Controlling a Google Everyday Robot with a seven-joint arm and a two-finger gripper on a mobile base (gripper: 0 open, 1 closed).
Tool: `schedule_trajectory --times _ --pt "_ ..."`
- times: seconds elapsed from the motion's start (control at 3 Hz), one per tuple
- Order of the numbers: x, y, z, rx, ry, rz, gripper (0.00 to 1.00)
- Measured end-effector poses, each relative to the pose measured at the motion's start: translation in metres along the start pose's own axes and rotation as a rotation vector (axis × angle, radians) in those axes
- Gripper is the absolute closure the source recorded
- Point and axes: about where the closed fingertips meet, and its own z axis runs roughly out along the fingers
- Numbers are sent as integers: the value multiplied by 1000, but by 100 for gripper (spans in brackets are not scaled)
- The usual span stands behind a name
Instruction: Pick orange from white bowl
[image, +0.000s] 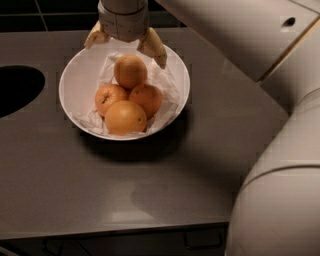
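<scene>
The white bowl (75, 95), lined with crumpled white paper, sits on the grey counter and holds several oranges. The orange (130, 71), round and paler toward its top, lies at the far side of the pile. Below it are an orange with a dark stem dimple (110, 98), another orange (147, 99) and a larger, paler one (125, 118) in front. My gripper (125, 42) is open above the bowl's far rim, just beyond the orange. One tan fingertip (152, 47) is at its right and the other (96, 36) at its left. It holds nothing.
A dark round opening (15, 90) is cut into the counter at the left. My white arm (280, 165) fills the right side of the view and crosses the top right. The counter's front edge (115, 232) runs along the bottom.
</scene>
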Motion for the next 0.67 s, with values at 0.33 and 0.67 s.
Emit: schedule_trajectory --times 0.33,0.67 --pt "-3 2 9 -6 -21 -3 0" --pt "-5 2 16 -10 -37 -6 0"
